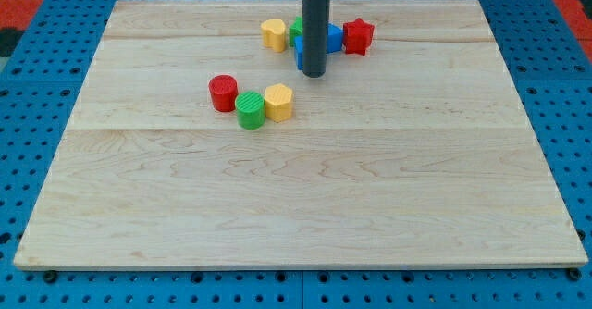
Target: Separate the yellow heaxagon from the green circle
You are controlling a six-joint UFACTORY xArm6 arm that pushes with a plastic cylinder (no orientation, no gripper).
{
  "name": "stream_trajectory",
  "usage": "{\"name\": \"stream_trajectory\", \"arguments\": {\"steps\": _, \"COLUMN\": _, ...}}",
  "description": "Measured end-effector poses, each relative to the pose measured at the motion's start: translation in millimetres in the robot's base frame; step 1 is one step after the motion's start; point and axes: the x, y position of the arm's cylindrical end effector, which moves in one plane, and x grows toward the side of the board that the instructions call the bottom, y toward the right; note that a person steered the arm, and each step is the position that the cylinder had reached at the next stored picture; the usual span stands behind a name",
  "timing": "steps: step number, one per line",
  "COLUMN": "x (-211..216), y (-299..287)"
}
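The yellow hexagon (278, 102) sits left of the board's middle, touching the right side of the green circle (249, 109). A red circle (223, 93) touches the green circle on its left. My tip (314, 73) rests on the board above and to the right of the yellow hexagon, about a block's width away. The rod hides part of a cluster of blocks at the view's top.
At the view's top sit a yellow block (273, 33), a green block (297, 31) mostly hidden by the rod, two blue blocks (332, 39) and a red star (358, 36). The wooden board (296, 216) lies on a blue pegboard (37, 115).
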Motion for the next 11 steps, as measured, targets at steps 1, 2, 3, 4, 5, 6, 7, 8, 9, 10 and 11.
{"name": "stream_trajectory", "arguments": {"steps": 1, "x": 25, "y": -2}}
{"name": "stream_trajectory", "arguments": {"steps": 2, "x": 69, "y": 1}}
{"name": "stream_trajectory", "arguments": {"steps": 3, "x": 109, "y": -28}}
{"name": "stream_trajectory", "arguments": {"steps": 4, "x": 101, "y": -56}}
{"name": "stream_trajectory", "arguments": {"steps": 5, "x": 87, "y": -52}}
{"name": "stream_trajectory", "arguments": {"steps": 6, "x": 78, "y": -52}}
{"name": "stream_trajectory", "arguments": {"steps": 7, "x": 75, "y": -52}}
{"name": "stream_trajectory", "arguments": {"steps": 8, "x": 75, "y": -59}}
{"name": "stream_trajectory", "arguments": {"steps": 9, "x": 73, "y": -76}}
{"name": "stream_trajectory", "arguments": {"steps": 10, "x": 61, "y": -55}}
{"name": "stream_trajectory", "arguments": {"steps": 11, "x": 50, "y": -39}}
